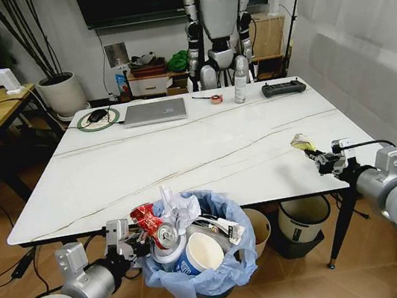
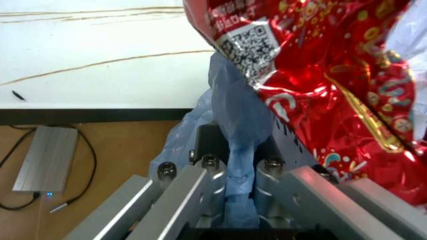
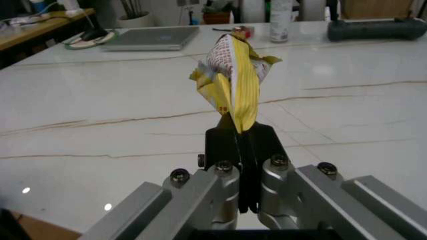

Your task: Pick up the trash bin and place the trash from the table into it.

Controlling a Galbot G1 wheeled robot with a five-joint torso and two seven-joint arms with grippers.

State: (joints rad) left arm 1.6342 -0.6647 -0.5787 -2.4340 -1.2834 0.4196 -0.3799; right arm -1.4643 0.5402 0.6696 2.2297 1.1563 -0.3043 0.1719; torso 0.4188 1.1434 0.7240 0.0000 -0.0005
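From the head, my right tool (image 1: 322,159) pinches a yellow wrapper (image 1: 302,142) over the bench (image 1: 206,148) near its right edge; the trash bin (image 1: 199,251) hangs well to its left, at the near edge. My left tool (image 2: 230,167) is clamped on the bin's blue bag (image 2: 233,100). The right wrist shows the wrapper (image 3: 232,75) crumpled, standing upright.

Crushed red drink can: QR code + small Chinese chars, not legible. Yellow wrapper (image 3: 233,80): print too small to read.
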